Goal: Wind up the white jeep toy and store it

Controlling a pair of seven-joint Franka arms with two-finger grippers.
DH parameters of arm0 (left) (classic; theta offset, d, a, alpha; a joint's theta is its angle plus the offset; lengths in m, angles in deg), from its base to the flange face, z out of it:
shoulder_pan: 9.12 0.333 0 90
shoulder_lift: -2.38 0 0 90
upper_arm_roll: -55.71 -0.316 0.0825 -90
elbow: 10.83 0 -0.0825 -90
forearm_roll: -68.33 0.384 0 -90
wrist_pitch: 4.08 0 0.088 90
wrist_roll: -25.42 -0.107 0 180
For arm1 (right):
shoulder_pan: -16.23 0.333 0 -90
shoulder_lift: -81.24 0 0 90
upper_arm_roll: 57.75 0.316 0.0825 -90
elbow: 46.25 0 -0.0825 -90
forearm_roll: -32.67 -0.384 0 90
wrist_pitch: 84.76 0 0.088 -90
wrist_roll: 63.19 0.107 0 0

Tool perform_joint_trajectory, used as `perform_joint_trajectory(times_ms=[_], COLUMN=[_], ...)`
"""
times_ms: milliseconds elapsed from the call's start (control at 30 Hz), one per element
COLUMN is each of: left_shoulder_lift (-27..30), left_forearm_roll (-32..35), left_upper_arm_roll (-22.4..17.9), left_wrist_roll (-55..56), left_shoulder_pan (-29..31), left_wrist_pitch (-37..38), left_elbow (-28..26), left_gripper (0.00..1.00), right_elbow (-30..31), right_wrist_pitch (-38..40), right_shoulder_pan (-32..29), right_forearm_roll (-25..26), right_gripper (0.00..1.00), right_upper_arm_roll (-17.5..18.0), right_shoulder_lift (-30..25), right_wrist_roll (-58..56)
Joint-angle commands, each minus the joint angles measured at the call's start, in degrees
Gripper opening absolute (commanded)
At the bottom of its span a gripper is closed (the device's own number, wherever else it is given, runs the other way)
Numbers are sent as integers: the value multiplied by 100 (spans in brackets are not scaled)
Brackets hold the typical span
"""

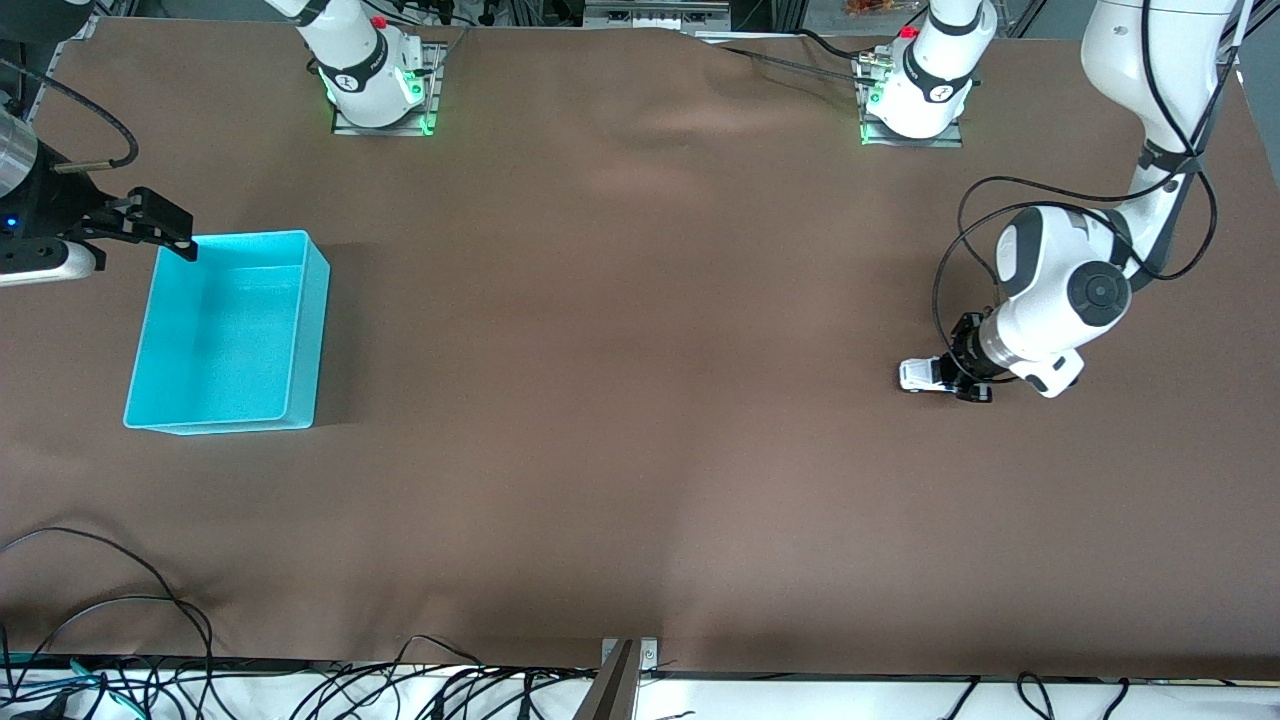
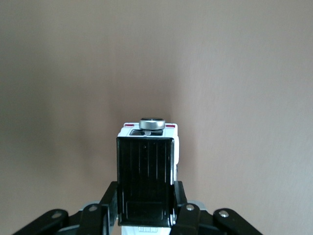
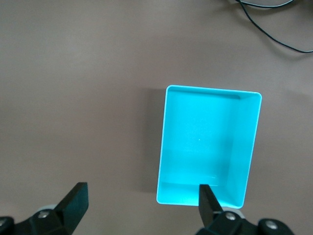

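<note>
A: Nearest the front cam we've got loose black cables (image 1: 120, 640) along the table edge (image 1: 640, 560), plus a metal bracket (image 1: 630, 660) mid-edge. Nothing else down there.

B: Ok. Where's the white jeep toy (image 1: 922, 376)?

A: Toward the left arm's end of the tbl, wheels off the brown cover. We see it in the left wrist view too (image 2: 149, 166): black roof up, round silver knob (image 2: 152, 124) at its end.

B: Left gripper (image 1: 962, 375)?

A: A little above the tbl, fingers (image 2: 183, 218) pressed against both sides of the jeep. Clamped on it; toy is lifted off the surface.

B: And the bin?

A: Cyan bin (image 1: 232, 335) at the right arm's end, well apart from the jeep. We see only its bare floor inside (image 3: 208, 147).

B: Right gripper (image 1: 165, 232)?

A: Hangs over the bin's rim at the corner toward the robot bases. Fingers (image 3: 76, 200) spread wide, nothing between them. Arm's just waiting.

B: Anything between bin & jeep?

A: We see only brown cover there, w/ a few wrinkles near the bases.
</note>
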Motion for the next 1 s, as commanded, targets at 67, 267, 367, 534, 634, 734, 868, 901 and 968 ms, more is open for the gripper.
perform_joint_trajectory(times_ms=[67,267,367,534,634,734,868,901,968], left_shoulder_lift=[199,207,190,128,67,23,14,-12,-39], left_forearm_roll=[-35,-35,-26,35,211,325,448,457,457], left_upper_arm_roll=[200,209,209,200,191,191,191,191,191], left_wrist_roll=[263,623,624,624,615,606,562,553,518], left_shoulder_pan=[-33,-42,-33,11,55,160,266,283,292], left_wrist_pitch=[-56,-426,-435,-514,-540,-549,-576,-584,-585], left_elbow=[-362,-546,-555,-564,-564,-564,-564,-564,-556], left_gripper=[13,13,13,13,13,13,13,13,13], right_elbow=[-128,-120,-128,-120,-128,-120,-128,-128,-128], right_wrist_pitch=[23,15,15,15,15,15,15,15,6], right_shoulder_pan=[6,-3,-3,6,-3,-3,-3,-3,-3], right_forearm_roll=[12,12,12,12,12,12,12,12,12], right_gripper=[100,100,100,100,100,100,100,100,100], right_upper_arm_roll=[19,19,19,11,11,19,11,19,11], right_shoulder_lift=[29,29,29,29,29,29,29,29,29], right_wrist_roll=[48,48,48,48,48,48,48,48,48])
